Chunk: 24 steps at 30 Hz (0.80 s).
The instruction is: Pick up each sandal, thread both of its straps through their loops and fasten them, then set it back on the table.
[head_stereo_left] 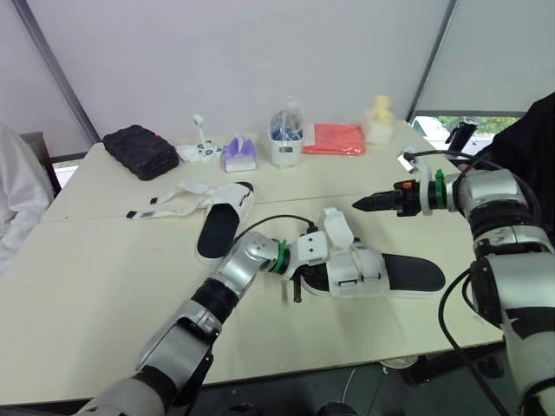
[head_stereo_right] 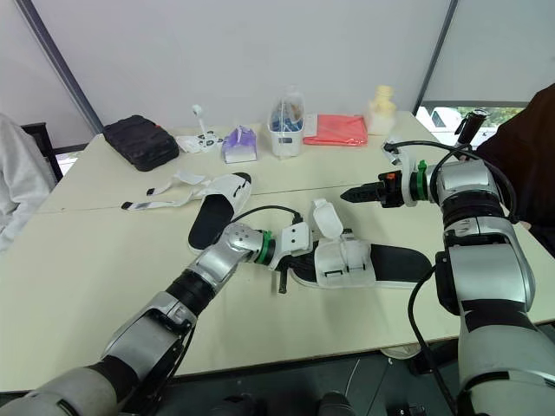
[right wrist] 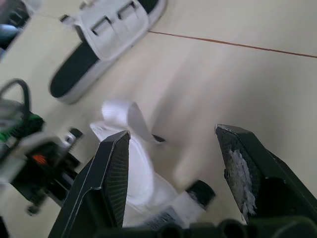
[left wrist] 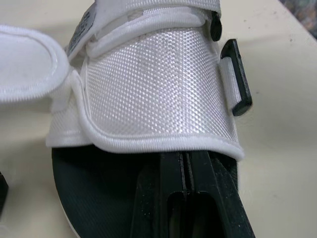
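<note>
The long cream tabletop (head_stereo_left: 87,286), two pale slabs butted at a seam, carries everything. At its front centre lies the near sandal (head_stereo_left: 408,274), a black-soled slide with a white woven-mesh upper bound in a smooth white hem, its heel toward the robot's right. The second black-and-white sandal (head_stereo_left: 218,227) lies further back and to the left, toe away from the robot, its white straps (head_stereo_left: 165,204) splayed flat on the table to its left, unfastened. Behind it, toward the back edge, sit a black quilted pouch (head_stereo_left: 140,151) and, well to the right, a folded coral-red cloth (head_stereo_left: 334,139). The left gripper (left wrist: 184,161) lies at the near sandal's toe end, its two black fingers pressed together with a hairline slit between them, resting on the black footbed with their tips at the hem of the upper. The right gripper (head_stereo_left: 364,204) hangs in the air above and behind that sandal, pointing left, its fingers partly open and holding nothing. One loose white strap (head_stereo_left: 336,227) curls up free from the upper's toe side. A small black rectangular loop (left wrist: 237,79) stands at the upper's side edge.
</note>
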Tool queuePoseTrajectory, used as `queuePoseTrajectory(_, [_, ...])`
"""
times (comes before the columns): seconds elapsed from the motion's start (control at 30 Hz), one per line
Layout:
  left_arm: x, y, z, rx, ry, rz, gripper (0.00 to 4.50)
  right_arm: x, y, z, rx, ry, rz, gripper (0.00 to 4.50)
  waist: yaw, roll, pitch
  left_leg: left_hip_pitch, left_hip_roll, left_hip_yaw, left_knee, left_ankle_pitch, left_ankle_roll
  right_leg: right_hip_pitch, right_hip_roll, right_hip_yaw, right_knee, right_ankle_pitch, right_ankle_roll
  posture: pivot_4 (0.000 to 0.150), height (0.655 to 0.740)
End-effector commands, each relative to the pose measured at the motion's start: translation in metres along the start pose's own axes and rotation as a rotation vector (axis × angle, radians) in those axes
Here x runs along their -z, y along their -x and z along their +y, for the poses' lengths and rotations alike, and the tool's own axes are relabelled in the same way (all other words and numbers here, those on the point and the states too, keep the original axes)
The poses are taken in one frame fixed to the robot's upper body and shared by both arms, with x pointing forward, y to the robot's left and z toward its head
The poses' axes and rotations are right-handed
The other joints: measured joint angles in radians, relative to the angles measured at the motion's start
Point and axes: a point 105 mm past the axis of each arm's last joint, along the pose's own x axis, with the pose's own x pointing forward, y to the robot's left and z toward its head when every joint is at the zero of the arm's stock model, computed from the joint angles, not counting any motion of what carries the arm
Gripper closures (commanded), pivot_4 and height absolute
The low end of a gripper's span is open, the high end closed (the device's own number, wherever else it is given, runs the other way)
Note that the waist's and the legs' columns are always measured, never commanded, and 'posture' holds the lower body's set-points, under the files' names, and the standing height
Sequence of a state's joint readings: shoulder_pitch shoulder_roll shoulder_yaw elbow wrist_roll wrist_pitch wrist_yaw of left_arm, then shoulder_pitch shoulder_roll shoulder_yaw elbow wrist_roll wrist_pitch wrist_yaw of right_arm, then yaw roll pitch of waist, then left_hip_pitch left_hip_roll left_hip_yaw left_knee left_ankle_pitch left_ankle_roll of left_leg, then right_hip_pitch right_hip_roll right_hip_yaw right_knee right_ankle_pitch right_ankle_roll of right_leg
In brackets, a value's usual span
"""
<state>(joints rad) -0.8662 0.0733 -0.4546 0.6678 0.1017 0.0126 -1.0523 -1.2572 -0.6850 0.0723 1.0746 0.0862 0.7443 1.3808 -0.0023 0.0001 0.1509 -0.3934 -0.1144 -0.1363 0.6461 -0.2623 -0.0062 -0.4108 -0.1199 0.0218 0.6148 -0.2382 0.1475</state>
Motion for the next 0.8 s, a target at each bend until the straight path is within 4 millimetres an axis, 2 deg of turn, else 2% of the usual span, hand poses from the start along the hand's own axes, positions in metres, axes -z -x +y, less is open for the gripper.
queuePoseTrajectory(0.03, [0.037,-0.014,-0.023,0.056,-0.024,0.145,4.50,-0.010,-0.002,0.013,-0.063,0.027,0.004,1.56,0.009,0.000,0.000,0.000,0.000,0.000,0.001,0.000,0.000,0.001,0.000,0.000,0.000,0.000,0.000,0.150,0.7400])
queuePoseTrajectory(0.27, [0.035,-0.024,-0.040,0.066,-0.015,0.101,4.50,-0.006,-0.014,0.023,-0.124,0.027,0.069,1.56,0.018,0.000,0.000,0.001,-0.001,0.000,0.001,-0.001,0.001,0.002,0.000,0.000,0.000,0.000,0.000,0.150,0.7400])
queuePoseTrajectory(0.47, [0.034,-0.025,-0.044,0.045,0.006,0.084,4.50,0.003,-0.024,0.029,-0.175,0.048,0.135,1.56,0.018,0.000,0.000,0.001,-0.001,-0.001,0.001,-0.001,0.001,0.002,0.000,0.000,0.000,0.000,0.000,0.150,0.7400])
queuePoseTrajectory(0.67, [0.034,-0.025,-0.043,0.016,0.026,0.075,4.50,0.007,-0.043,0.042,-0.253,0.067,0.163,1.56,0.017,0.000,0.000,0.001,-0.001,-0.001,0.001,-0.001,0.001,0.002,0.000,0.000,0.000,0.000,0.000,0.150,0.7400])
queuePoseTrajectory(0.8, [0.034,-0.024,-0.040,-0.004,0.031,0.074,4.50,0.008,-0.045,0.048,-0.296,0.087,0.181,1.56,0.018,0.000,0.000,0.001,-0.001,-0.001,0.002,-0.001,0.001,0.002,0.000,0.000,0.000,0.000,0.000,0.150,0.7400])
